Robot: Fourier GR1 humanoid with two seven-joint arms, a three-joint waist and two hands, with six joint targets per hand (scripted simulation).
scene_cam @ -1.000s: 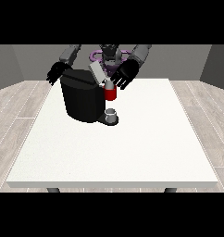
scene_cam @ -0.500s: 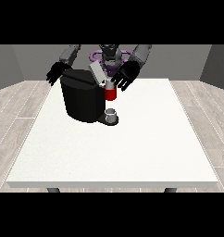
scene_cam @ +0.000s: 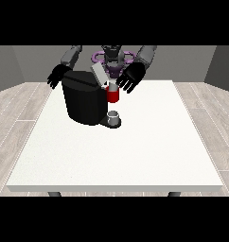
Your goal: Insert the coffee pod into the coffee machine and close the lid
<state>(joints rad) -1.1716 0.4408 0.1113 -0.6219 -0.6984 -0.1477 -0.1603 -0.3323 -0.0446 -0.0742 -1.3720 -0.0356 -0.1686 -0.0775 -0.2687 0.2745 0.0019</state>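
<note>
Though lid (scene_cam: 99, 74) up, blk coffee machine (scene_cam: 85, 101)

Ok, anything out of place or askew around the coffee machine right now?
Nothing spilled or toppled. The coffee machine stands upright on the table, its grey lid tilted up, open. A red thing at the machine sits over a small grey thing on its base.

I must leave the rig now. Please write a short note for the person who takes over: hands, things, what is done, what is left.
Hand at the view's right: open, fingers spread, just beside the red thing at the machine.
Hand at the view's left: open, behind the coffee machine.
Lid: raised, tilted.
A grey thing sits on the machine's base; it is not the pod.
Done: pod inserted. Left: close the lid.
</note>
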